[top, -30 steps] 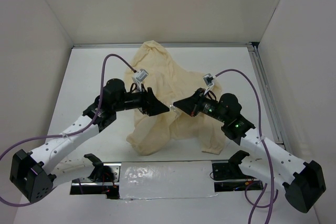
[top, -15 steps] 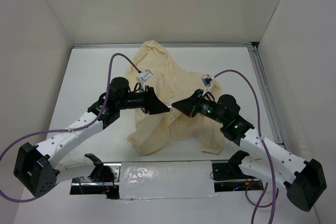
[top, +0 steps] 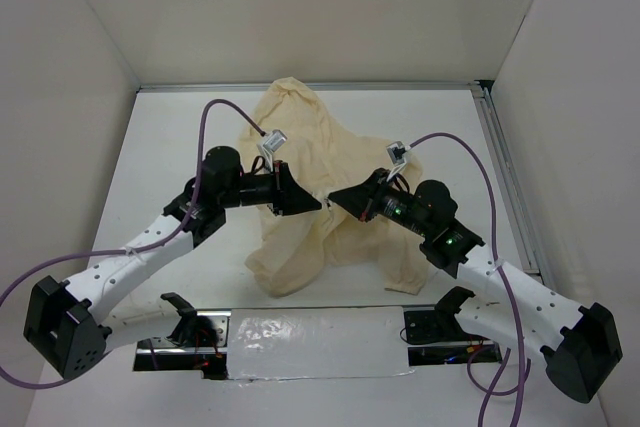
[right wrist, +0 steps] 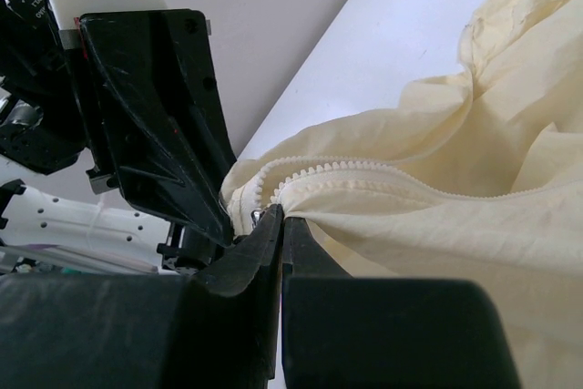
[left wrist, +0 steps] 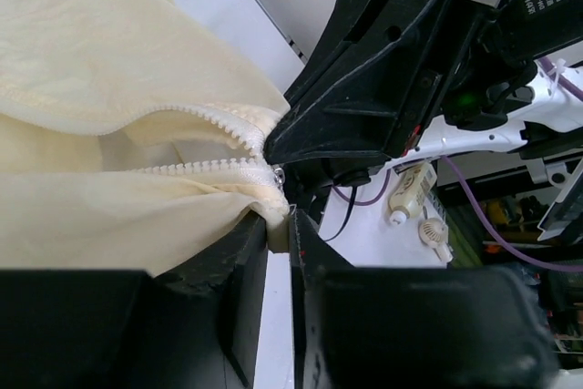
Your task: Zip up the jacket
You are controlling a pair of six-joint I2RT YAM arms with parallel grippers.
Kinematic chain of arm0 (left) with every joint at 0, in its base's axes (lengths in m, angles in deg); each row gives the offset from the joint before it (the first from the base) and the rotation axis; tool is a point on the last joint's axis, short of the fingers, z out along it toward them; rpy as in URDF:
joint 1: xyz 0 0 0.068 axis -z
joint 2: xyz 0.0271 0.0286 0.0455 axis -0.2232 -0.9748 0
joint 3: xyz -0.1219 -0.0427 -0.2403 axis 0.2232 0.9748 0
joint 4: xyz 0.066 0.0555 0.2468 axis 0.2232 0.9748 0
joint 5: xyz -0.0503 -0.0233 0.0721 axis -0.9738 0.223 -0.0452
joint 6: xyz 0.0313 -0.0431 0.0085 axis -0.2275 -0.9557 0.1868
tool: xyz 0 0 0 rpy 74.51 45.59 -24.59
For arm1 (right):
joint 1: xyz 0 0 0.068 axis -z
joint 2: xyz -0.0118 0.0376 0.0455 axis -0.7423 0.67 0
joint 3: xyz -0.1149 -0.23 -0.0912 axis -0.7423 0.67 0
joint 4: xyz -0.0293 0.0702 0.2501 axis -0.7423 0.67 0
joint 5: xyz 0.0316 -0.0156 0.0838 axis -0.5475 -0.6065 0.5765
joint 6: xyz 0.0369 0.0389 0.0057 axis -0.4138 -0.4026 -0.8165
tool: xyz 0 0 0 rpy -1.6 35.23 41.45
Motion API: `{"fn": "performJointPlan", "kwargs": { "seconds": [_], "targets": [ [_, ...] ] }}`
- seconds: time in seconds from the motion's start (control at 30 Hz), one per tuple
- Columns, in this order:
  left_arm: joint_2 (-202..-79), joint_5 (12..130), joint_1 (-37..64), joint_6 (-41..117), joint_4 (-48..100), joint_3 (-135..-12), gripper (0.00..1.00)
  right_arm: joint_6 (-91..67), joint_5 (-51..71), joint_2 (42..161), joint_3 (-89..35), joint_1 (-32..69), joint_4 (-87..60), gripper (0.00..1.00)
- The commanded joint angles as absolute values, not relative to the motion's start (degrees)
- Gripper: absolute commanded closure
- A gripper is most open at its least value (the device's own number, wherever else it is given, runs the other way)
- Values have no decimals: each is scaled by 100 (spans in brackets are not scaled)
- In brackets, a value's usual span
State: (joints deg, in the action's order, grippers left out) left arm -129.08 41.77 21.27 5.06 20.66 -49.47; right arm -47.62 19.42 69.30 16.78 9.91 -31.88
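Note:
The cream jacket (top: 318, 142) lies bunched in the middle of the table, part of it lifted between the two arms. My left gripper (top: 321, 206) and right gripper (top: 334, 198) meet tip to tip at its open zipper end. In the left wrist view, the left gripper (left wrist: 279, 225) has narrow jaws with a fold of the jacket (left wrist: 100, 52) hem pinched at their tips, just below the metal slider (left wrist: 278, 173). The right gripper (right wrist: 280, 217) is shut on the jacket (right wrist: 474, 189) edge beside the zipper teeth (right wrist: 346, 167), which split apart near the slider (right wrist: 260, 217).
White walls enclose the table on three sides. A metal rail (top: 503, 162) runs along the right side. A taped strip (top: 310, 332) lies between the arm bases at the near edge. The two grippers nearly touch each other.
The left gripper's jaws have narrowed from wide open onto the jacket hem, and the left arm has shifted slightly. The right gripper has held still, shut.

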Motion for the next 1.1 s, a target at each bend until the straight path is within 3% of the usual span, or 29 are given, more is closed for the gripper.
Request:
{"fn": "performJointPlan", "kwargs": {
  "seconds": [0.0, 0.1, 0.23, 0.5, 0.73, 1.07],
  "targets": [
    [-12979, 3994, 2094, 446, 1716, -5059, 75, -4792, 1963, 6934, 1407, 917, -3363, 100],
    [-13172, 4046, 2103, 446, 1865, -5217, 77, -4819, 2007, 7013, 1381, 864, -3504, 100],
    [-13226, 4090, 2103, 446, 1743, -5156, 100, -4854, 1982, 7084, 1355, 829, -3539, 100],
    [-13024, 3941, 2365, 946, 1654, -4769, 100, -5275, 1727, 7110, 1363, 908, -4198, 100],
    [-13058, 4134, 2937, 1325, 2015, -4629, 100, -5776, 2429, 7181, 1285, 1347, -4700, 100],
    [-12831, 5066, 2815, 1176, 2323, -4742, 100, -4697, 3262, 6873, 880, 1480, -2708, 100]
  ]
}}
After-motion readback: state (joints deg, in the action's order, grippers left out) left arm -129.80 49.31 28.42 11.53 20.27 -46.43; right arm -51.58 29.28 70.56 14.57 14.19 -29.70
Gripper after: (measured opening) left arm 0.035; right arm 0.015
